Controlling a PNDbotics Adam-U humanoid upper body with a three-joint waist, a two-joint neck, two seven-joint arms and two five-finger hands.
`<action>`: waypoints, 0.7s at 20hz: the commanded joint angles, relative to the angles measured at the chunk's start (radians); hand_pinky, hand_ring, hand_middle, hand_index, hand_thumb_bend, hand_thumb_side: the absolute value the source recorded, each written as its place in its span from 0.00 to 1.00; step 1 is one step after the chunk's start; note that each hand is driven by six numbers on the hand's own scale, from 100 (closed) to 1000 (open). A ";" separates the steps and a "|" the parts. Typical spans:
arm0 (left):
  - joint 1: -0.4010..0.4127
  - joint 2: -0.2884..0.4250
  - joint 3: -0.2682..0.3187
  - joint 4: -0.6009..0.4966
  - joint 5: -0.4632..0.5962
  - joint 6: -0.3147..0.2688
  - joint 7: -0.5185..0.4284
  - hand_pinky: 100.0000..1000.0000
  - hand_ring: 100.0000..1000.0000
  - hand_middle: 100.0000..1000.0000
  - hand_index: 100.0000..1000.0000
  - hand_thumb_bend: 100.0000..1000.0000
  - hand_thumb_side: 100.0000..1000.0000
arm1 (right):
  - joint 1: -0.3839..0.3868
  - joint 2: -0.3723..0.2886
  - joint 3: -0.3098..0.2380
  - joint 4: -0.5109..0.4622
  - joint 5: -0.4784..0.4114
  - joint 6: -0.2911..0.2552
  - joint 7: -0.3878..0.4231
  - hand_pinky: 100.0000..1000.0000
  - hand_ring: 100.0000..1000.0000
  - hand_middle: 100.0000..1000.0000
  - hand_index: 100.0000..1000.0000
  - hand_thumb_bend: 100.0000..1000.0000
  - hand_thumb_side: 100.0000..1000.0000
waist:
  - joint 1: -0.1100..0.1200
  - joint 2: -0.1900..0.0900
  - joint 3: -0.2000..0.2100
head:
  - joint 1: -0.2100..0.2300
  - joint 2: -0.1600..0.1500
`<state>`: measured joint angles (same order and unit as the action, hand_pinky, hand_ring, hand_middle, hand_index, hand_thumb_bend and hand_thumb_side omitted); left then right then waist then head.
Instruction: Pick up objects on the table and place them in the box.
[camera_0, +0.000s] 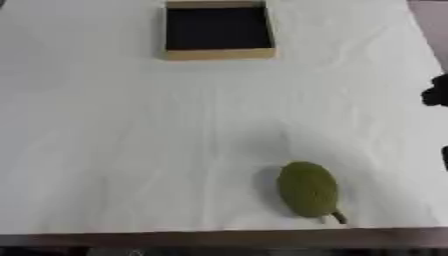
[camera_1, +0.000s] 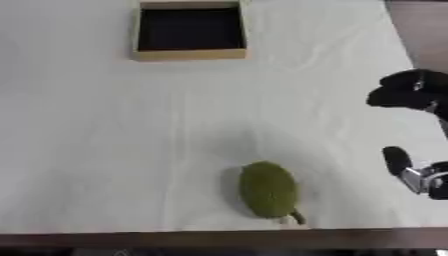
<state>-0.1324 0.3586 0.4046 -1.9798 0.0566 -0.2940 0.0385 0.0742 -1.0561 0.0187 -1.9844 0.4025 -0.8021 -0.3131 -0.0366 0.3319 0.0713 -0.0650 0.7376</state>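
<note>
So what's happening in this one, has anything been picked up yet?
Not yet. A green oval fruit with a short stem lies alone on the white-covered table, near its front edge. The wooden box with a dark inside stands at the far side with nothing visible in it. The robot's right hand shows at the right edge of the right eye view, off to the side of the fruit and not touching it. The left hand is not in view.

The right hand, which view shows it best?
The right eye view: the right hand shows at the right edge, with dark fingers above and the thumb lower down. The left eye view catches only a dark sliver of it at its right edge.
</note>
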 joint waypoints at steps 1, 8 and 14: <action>-0.003 0.015 0.009 -0.020 -0.003 -0.002 -0.002 0.63 0.76 0.73 0.74 0.00 0.52 | -0.015 -0.042 0.011 -0.016 -0.005 -0.004 0.016 0.77 0.71 0.68 0.84 0.00 0.43 | 0.001 -0.014 0.003 | -0.008 0.001; -0.010 0.014 0.005 -0.020 0.002 0.001 -0.009 0.63 0.77 0.73 0.74 0.00 0.52 | -0.073 -0.054 0.113 -0.016 -0.066 0.017 0.141 0.78 0.75 0.72 0.90 0.00 0.48 | -0.004 -0.013 0.017 | -0.024 0.000; -0.013 0.013 0.002 -0.020 0.006 0.002 -0.014 0.63 0.77 0.73 0.74 0.00 0.52 | -0.127 -0.046 0.166 -0.016 -0.110 0.032 0.252 0.79 0.76 0.73 0.89 0.00 0.48 | -0.008 -0.013 0.026 | -0.032 0.000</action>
<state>-0.1387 0.3580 0.4039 -1.9798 0.0621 -0.2906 0.0270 -0.0452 -1.0692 0.1852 -1.9845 0.3077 -0.7723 -0.0819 -0.0458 0.3328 0.0977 -0.0924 0.7377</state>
